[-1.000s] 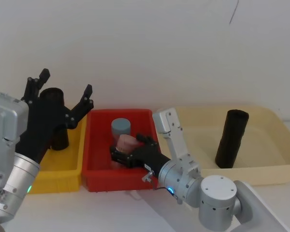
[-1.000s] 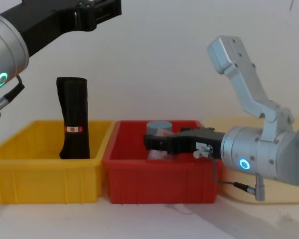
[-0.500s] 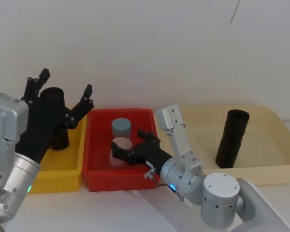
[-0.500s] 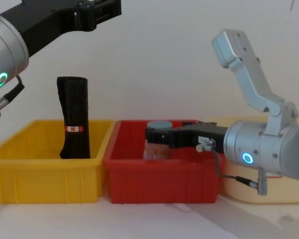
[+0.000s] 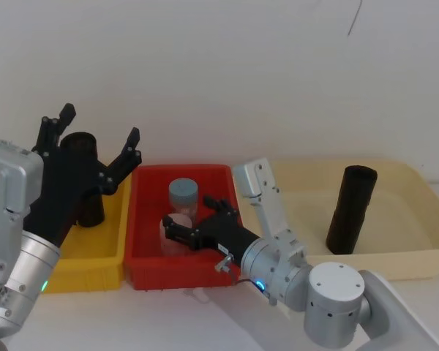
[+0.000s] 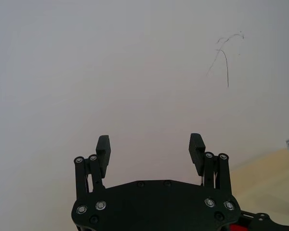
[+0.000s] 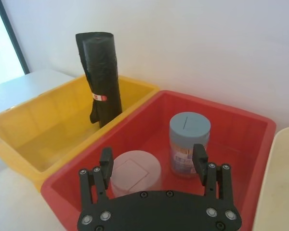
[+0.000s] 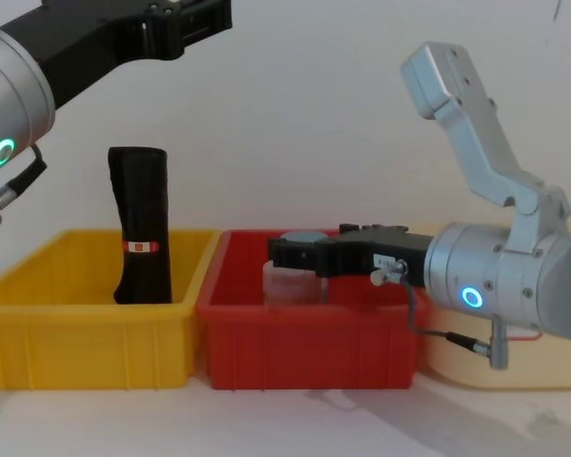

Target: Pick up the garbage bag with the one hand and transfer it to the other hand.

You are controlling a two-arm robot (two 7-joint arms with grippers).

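The garbage bag (image 5: 350, 209), a matte black rolled cylinder, stands upright in the cream tray (image 5: 417, 259) at 3 o'clock, with bare tray floor all around it. The right end effector (image 5: 194, 223), fingers spread and released, hangs over the red bin (image 5: 148, 269) at centre, straddling a clear jar (image 7: 135, 172) beside a blue-lidded jar (image 7: 190, 142). The left end effector (image 5: 95, 139), also released, is raised at 9 o'clock above the yellow bin (image 5: 88, 276), where a banded black roll (image 8: 141, 225) stands.

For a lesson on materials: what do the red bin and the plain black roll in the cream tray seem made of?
Red bin: likely moulded plastic, glossy, with smooth uniform walls. Plain black roll: probably thin plastic film, matte, rolled tight; its banded twin shows crinkles.
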